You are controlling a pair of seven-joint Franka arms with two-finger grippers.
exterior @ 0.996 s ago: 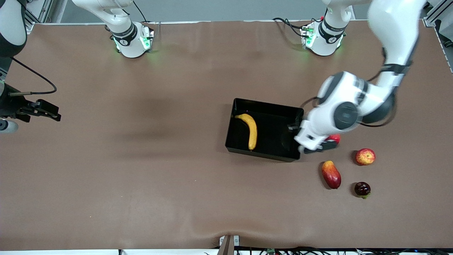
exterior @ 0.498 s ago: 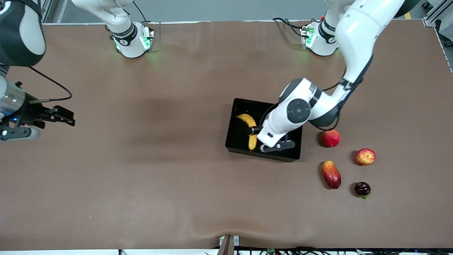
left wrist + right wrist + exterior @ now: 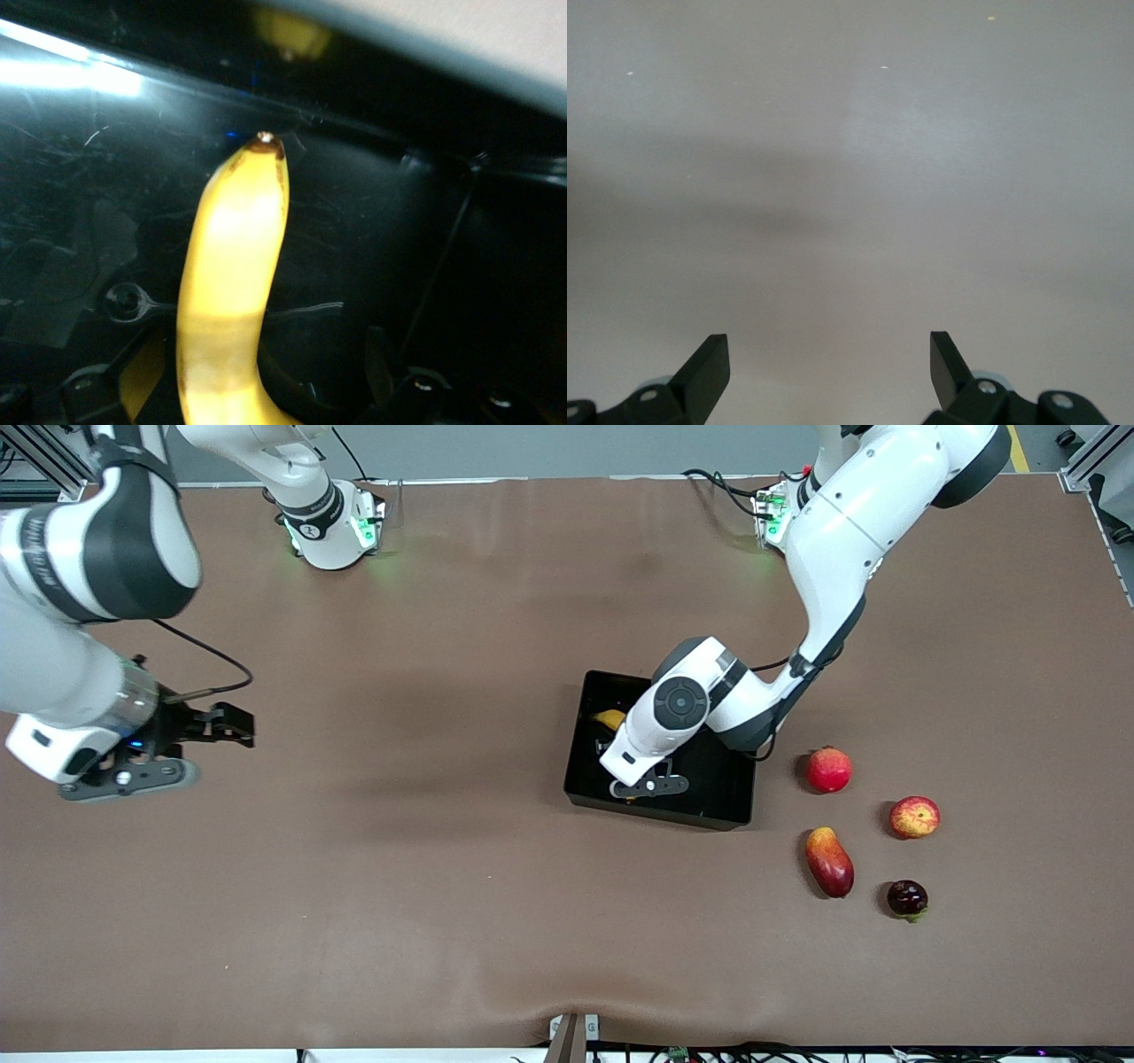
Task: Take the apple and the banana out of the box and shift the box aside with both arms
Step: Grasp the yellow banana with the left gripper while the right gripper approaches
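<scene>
Left gripper (image 3: 640,786) low inside the box (image 3: 735,808), jaws spread wide astride the banana (image 3: 232,292), nothing clamped yet — apparently lined up for the pick. Apple (image 3: 914,817) already out, at four o'clock from the box. Right gripper (image 3: 133,766) wide open, empty, over bare table (image 3: 399,921) toward its own end, moving in toward the box.

White jointed arms (image 3: 833,522) with black joint bands, cables, green-lit bases.

No legible text or labels
</scene>
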